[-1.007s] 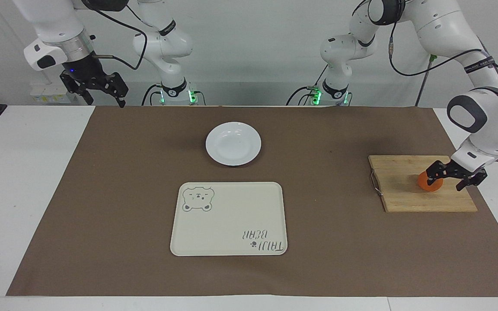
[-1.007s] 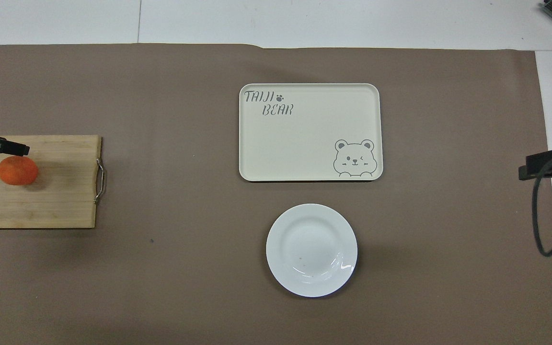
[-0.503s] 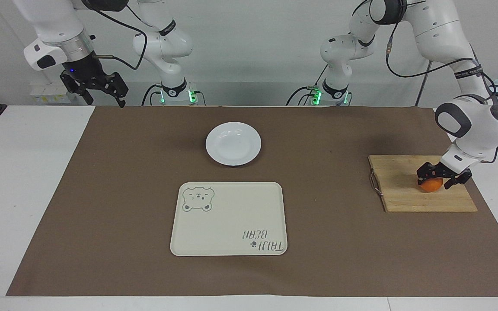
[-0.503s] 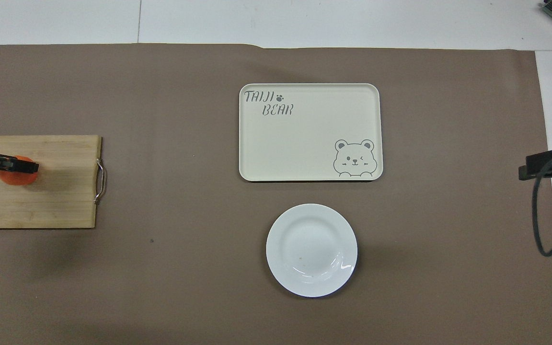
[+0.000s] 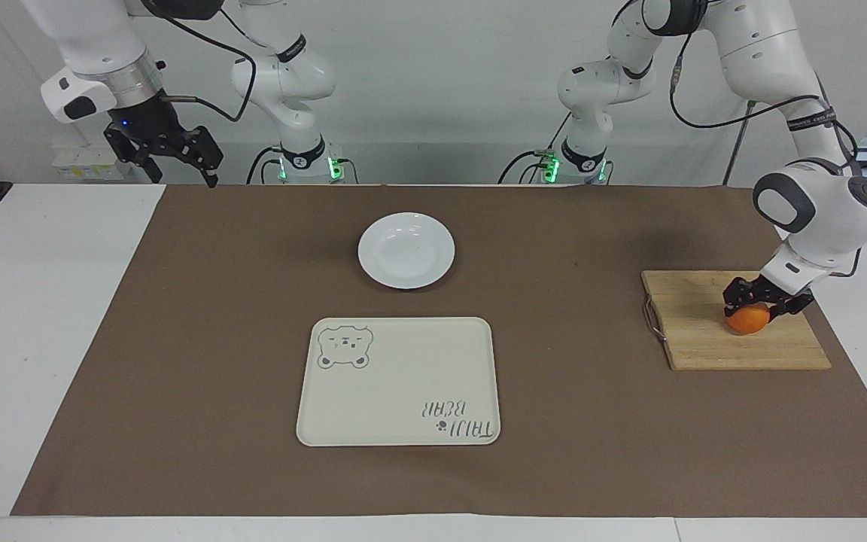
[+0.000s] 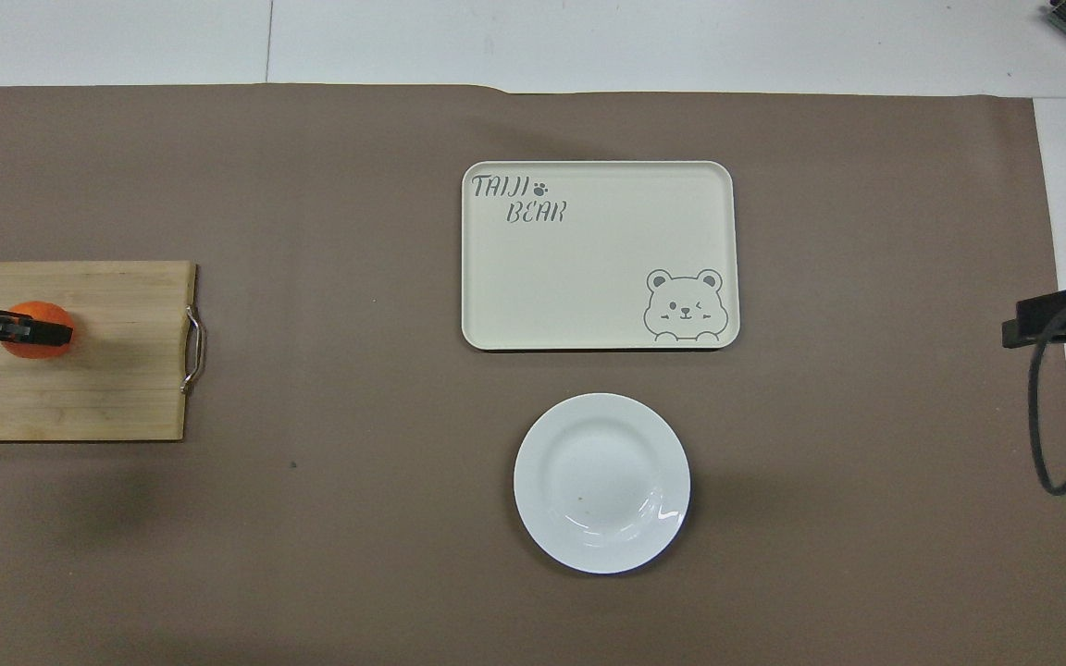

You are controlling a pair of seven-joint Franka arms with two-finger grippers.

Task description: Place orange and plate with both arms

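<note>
The orange [image 5: 748, 321] [image 6: 33, 326] is on the wooden cutting board [image 5: 693, 335] at the left arm's end of the table. My left gripper [image 5: 760, 309] [image 6: 31, 333] comes down on it from above, starting to close on the orange with a finger on each side. The white plate [image 5: 406, 250] [image 6: 601, 483] lies bare on the brown mat in the middle, near the robots. My right gripper [image 5: 184, 173] [image 6: 1019, 326] waits open in the air over the mat's edge at the right arm's end, holding nothing.
A cream tray [image 5: 398, 382] [image 6: 600, 255] with a bear drawing lies beside the plate, farther from the robots. The cutting board [image 6: 117, 370] has a metal handle [image 6: 192, 350] on the side toward the tray. A brown mat [image 5: 591, 421] covers the table.
The left gripper dropped onto the orange and its fingers started to close on it. The right arm stayed where it was.
</note>
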